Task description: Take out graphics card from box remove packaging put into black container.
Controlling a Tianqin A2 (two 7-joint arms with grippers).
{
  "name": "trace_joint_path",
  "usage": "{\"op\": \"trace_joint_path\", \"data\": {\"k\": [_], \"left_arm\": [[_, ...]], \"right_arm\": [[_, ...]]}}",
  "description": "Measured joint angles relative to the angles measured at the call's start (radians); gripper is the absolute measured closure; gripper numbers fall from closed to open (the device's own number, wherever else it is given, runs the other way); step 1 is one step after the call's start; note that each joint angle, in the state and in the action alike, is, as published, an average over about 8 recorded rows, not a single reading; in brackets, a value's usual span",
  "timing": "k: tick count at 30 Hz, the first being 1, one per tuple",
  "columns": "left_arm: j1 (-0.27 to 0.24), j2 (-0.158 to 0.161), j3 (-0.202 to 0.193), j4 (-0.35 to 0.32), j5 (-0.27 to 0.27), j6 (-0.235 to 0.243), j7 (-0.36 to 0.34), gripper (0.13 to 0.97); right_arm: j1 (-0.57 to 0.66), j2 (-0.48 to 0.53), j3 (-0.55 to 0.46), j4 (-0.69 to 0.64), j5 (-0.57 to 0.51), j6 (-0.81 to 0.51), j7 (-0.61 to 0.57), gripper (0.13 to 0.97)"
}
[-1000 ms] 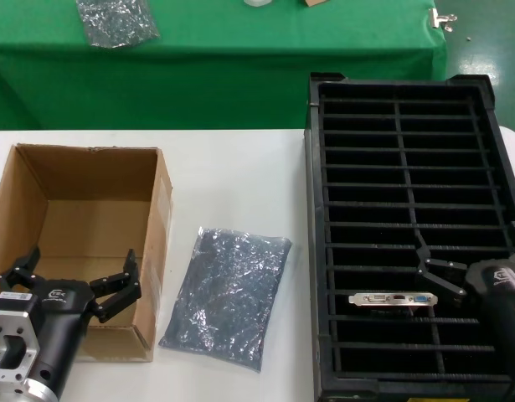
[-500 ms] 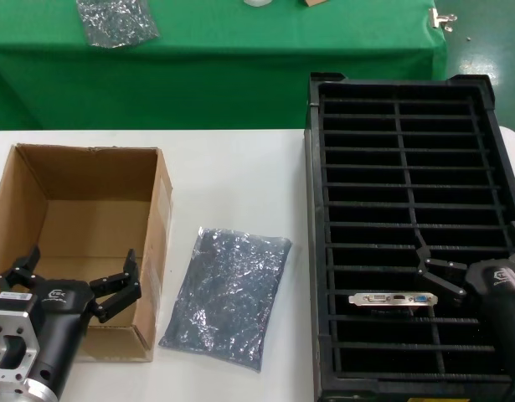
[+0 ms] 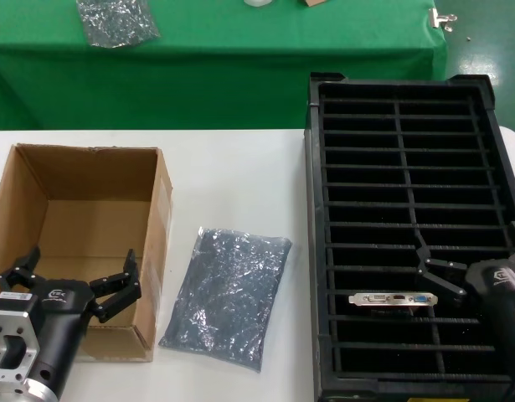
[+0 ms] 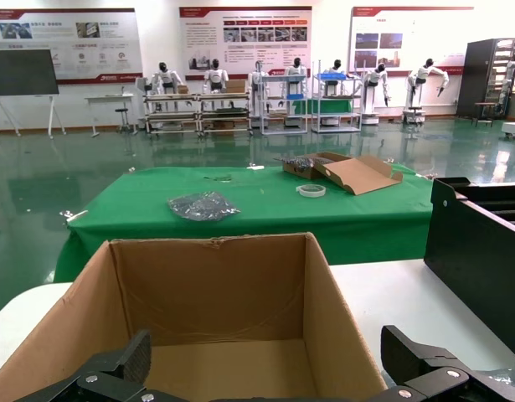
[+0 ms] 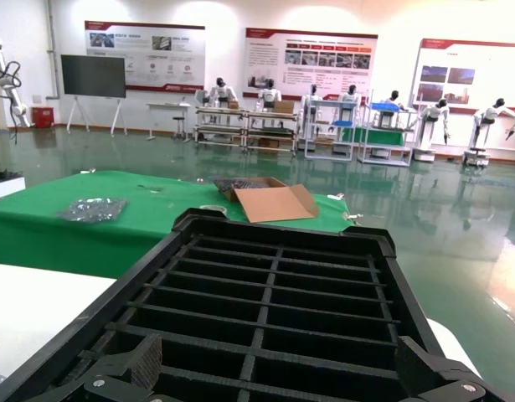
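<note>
The graphics card [image 3: 393, 298] stands on edge in a near slot of the black container [image 3: 408, 180], with only its silver bracket and blue and white ports showing. My right gripper [image 3: 469, 241] hangs open just right of the card, over the crate's near rows [image 5: 274, 293], holding nothing [image 5: 280, 358]. The grey speckled packaging [image 3: 228, 297] lies flat on the white table between the box and the crate. The brown box [image 3: 73, 209] looks empty inside [image 4: 215, 293]. My left gripper [image 3: 79, 258] is open above the box's near end, nothing between its fingers [image 4: 270, 356].
Behind the white table stands a green-clothed table [image 3: 240, 50] with a similar silvery bag [image 3: 115, 21] and, farther right, an opened carton [image 4: 349, 172] and a tape roll [image 4: 311, 190]. The crate's side wall [image 4: 475, 251] rises to the right of the box.
</note>
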Motion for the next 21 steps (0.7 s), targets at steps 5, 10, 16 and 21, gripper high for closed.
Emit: {"op": "trace_joint_path", "data": {"k": [5,10,16,21], "left_arm": [[0.0,0.0,0.0,0.0,0.0,0.0,0.0,0.132],[0.0,0.0,0.0,0.0,0.0,0.0,0.0,0.132],[0.0,0.0,0.0,0.0,0.0,0.0,0.0,0.132],[0.0,0.0,0.0,0.0,0.0,0.0,0.0,0.132]], "right_arm": [[0.0,0.0,0.0,0.0,0.0,0.0,0.0,0.129],[0.0,0.0,0.0,0.0,0.0,0.0,0.0,0.129],[0.0,0.0,0.0,0.0,0.0,0.0,0.0,0.129],[0.0,0.0,0.0,0.0,0.0,0.0,0.0,0.129]]}}
